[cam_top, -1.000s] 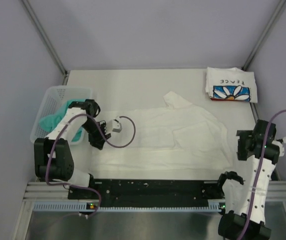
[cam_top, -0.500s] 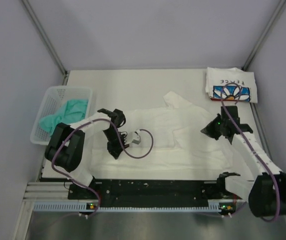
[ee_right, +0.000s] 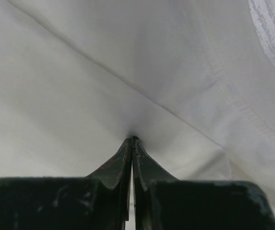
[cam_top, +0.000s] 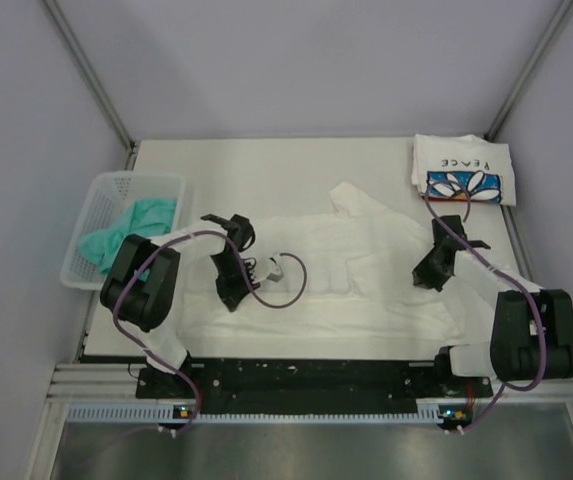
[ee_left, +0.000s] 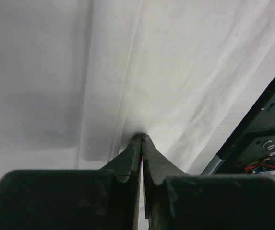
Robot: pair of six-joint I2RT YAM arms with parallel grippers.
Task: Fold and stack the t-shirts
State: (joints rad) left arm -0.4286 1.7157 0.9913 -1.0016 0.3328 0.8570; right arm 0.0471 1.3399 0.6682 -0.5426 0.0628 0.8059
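Top external: L gripper (cam_top: 230, 298) & R gripper (cam_top: 425, 281), jaws together, each clamped on spread white t-shirt (cam_top: 366, 300).

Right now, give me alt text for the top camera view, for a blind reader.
A large white t-shirt lies spread on the table, left claw and right claw shut on its opposite sides. A folded daisy-print tee lies far right; a teal tee sits in a basket left.
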